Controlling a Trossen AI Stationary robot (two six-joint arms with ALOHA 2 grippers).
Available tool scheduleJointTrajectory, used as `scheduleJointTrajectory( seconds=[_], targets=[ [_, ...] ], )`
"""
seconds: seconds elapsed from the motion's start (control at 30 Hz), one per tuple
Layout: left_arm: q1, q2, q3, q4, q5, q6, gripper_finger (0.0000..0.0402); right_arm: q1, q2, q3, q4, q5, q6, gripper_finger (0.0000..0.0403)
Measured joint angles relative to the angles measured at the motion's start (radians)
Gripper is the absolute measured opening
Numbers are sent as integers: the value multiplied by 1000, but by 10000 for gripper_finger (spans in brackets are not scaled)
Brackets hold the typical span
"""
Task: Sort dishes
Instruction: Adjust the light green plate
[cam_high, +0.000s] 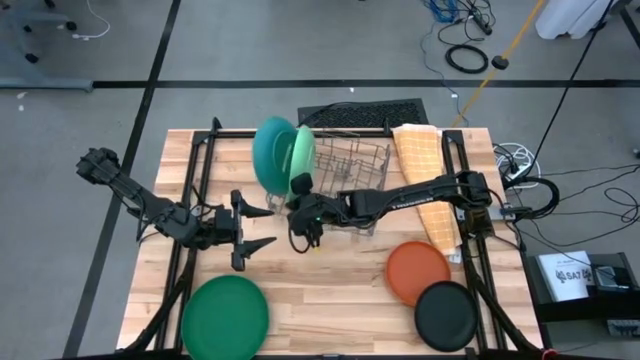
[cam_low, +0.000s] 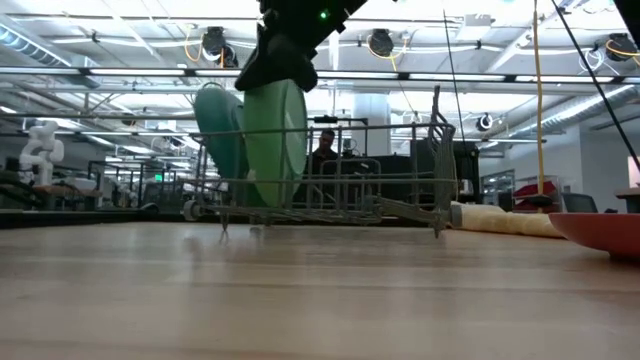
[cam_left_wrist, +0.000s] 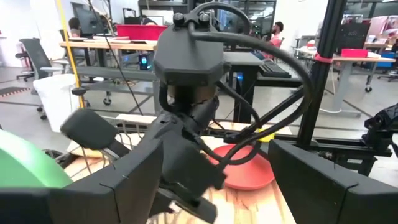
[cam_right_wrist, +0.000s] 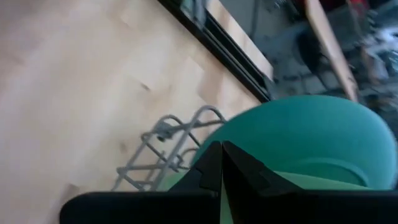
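The light green plate (cam_low: 272, 140) stands on edge in the grey wire rack (cam_high: 352, 165), and the teal plate (cam_high: 270, 152) stands on edge just left of it. My right gripper (cam_high: 300, 190) reaches in from the table's right and is shut on the light green plate's upper rim. The dark green plate (cam_high: 225, 315), orange plate (cam_high: 418, 272) and black plate (cam_high: 445, 315) lie flat on the table. My left gripper (cam_high: 265, 227) hovers open left of the rack, touching nothing. My right gripper (cam_right_wrist: 221, 168) pinches the light green plate's upper rim (cam_low: 283, 88) between its two fingers, coming from above and the table's near side. The plate stands upright on edge, its lower part down among the rack's wires (cam_low: 270, 205).
The orange checked cloth (cam_high: 428, 180) lies draped right of the rack, partly under my right arm. A dark mat (cam_high: 365, 115) sits behind the rack. Black frame rails (cam_high: 190, 200) run along both sides of the table. Bare wood lies between the dark green and orange plates.
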Motion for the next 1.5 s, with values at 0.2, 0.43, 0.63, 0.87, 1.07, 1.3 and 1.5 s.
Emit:
scheduleJointTrajectory(
  seconds=[0.2, 0.43, 0.63, 0.87, 1.07, 1.3, 1.5],
  targets=[
    [0, 0, 0, 0, 0, 0, 302, -2, 1, 0, 19, 156, -21, 4],
    [0, 0, 0, -1, 0, 0, 302, 12, 0, 1, -23, 200, 20, 4],
    [-6, 0, 0, -1, 0, 0, 302, 52, -12, 1, -62, 86, 105, 4],
    [-6, 0, 0, -41, 0, -3, 302, 90, -72, 1, -194, -91, 313, 7],
    [-6, 1, 0, -56, 0, -10, 302, 55, -92, 0, -504, -79, 519, 66],
    [-6, 1, 0, -61, -4, -19, 302, 4, -87, 0, -571, -74, 618, 159],
    [-6, 1, 0, -77, -6, -27, 302, -37, -82, 0, -642, -91, 687, 172]
  ],
)
